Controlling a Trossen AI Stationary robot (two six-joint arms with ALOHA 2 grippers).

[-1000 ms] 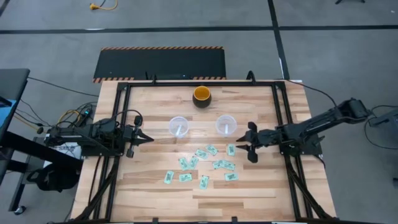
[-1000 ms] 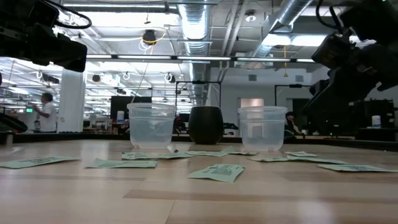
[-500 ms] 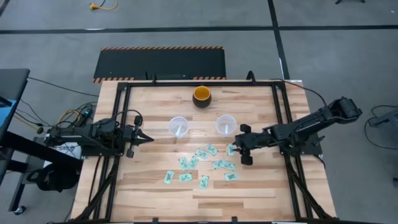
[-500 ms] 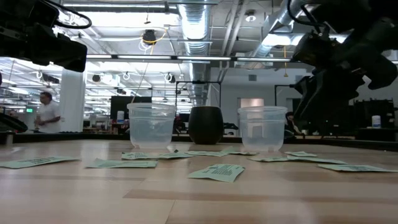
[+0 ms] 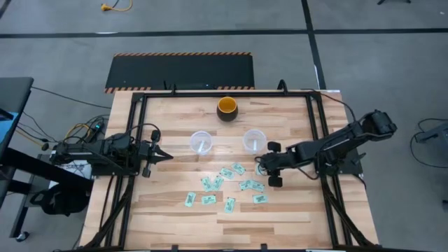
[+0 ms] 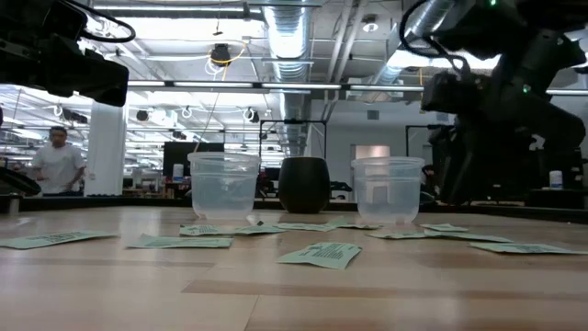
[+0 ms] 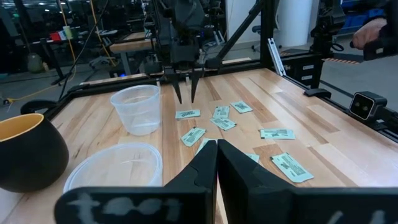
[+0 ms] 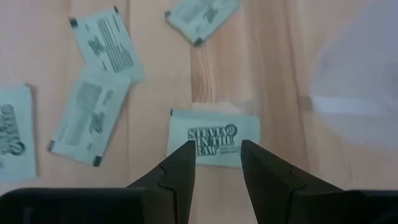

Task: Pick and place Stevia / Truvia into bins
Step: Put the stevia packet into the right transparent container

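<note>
Several light green and white Stevia sachets (image 5: 231, 185) lie flat on the wooden table, nearer than the two clear cups, left (image 5: 201, 142) and right (image 5: 254, 140). My right gripper (image 5: 261, 168) points down, open, just near of the right cup. In the right wrist view its fingers (image 8: 217, 144) stand over one sachet (image 8: 214, 132) printed "Stevia in the Raw". The left wrist view shows the fingertips (image 7: 185, 99) a little above that sachet (image 7: 187, 114). My left gripper (image 5: 168, 157) waits shut at the table's left side.
A dark bowl with an orange inside (image 5: 227, 108) stands beyond the cups near the far edge. A black metal frame (image 5: 311, 126) borders the table. Other sachets (image 8: 90, 115) lie close to the one under my right gripper. A person (image 6: 57, 165) is in the room behind.
My right arm has moved toward the table's left and come down, tipping its gripper to point at the sachet near the right cup. The sachets and cups have stayed where they were.
</note>
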